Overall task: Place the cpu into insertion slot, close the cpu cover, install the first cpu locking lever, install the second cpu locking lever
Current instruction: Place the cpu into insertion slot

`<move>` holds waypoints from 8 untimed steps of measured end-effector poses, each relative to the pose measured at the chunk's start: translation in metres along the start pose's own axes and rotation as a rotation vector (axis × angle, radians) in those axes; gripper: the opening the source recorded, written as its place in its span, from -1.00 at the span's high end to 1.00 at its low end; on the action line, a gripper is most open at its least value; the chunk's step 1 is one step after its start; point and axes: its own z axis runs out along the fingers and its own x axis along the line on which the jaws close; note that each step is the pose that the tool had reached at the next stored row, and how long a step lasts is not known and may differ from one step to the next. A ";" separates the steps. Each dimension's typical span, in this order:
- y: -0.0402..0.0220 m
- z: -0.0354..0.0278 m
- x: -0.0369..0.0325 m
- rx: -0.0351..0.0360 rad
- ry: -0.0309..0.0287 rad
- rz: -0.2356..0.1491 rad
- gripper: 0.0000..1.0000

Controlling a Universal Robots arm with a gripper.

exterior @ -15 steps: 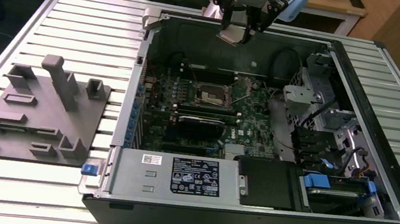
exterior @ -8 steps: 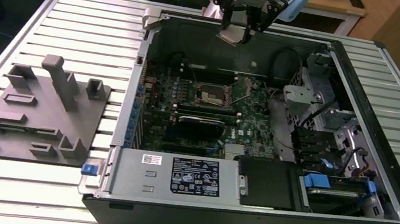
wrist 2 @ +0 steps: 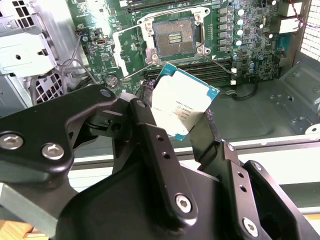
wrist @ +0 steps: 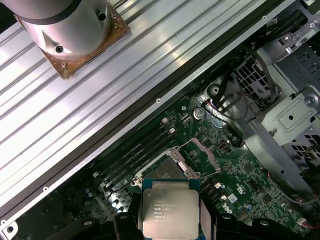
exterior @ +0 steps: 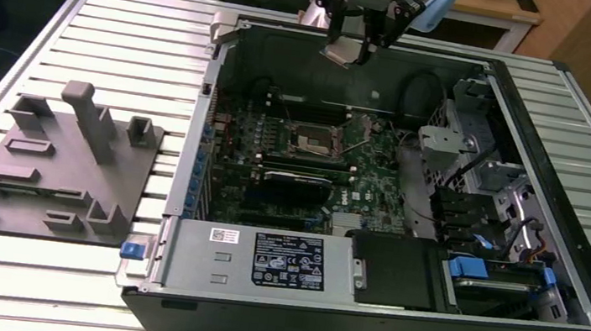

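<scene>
The claw (exterior: 347, 52) is clamped on the cpu (exterior: 345, 54). From the exterior view I see it hanging above the wall of the open computer case (exterior: 553, 273) that is farthest from that camera, clear of everything inside. In the second wrist view the black fingers (wrist 2: 148, 131) press on two opposite edges of the chip, which sits tilted between them with its green rim showing. In the first wrist view its dull silver top faces the camera.

The insertion slot (wrist 2: 175, 37) lies on the green board (wrist 2: 250, 30), well apart from the chip, with its dark centre uncovered. In the exterior view it sits roughly in the board's middle. The cpu cover (wrist 2: 123, 49) stands swung off the slot along one side of it. Long memory slots (wrist 2: 210, 70) run just beside the slot.

The case rests on the slatted tabletop (exterior: 120, 34), toward the exterior view's right. A grey fixture (exterior: 59, 162) sits near the tabletop's edge on the exterior view's left.
</scene>
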 end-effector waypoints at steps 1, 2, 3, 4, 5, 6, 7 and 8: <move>0.0000 0.0000 0.0000 0.0000 0.0000 0.000 -0.07; 0.0000 0.0000 0.0000 0.0000 -0.0001 0.001 -0.07; 0.0000 0.0000 0.0000 0.0000 -0.0001 0.001 -0.07; 0.0000 0.0000 0.0000 0.0000 -0.0002 0.002 -0.07; 0.0000 0.0000 0.0000 0.0000 -0.0002 0.002 -0.07; 0.0000 0.0000 0.0000 0.0000 -0.0002 0.003 -0.07; 0.0000 0.0000 0.0000 -0.0001 -0.0003 0.004 -0.07; 0.0000 0.0000 0.0000 -0.0001 -0.0004 0.004 -0.07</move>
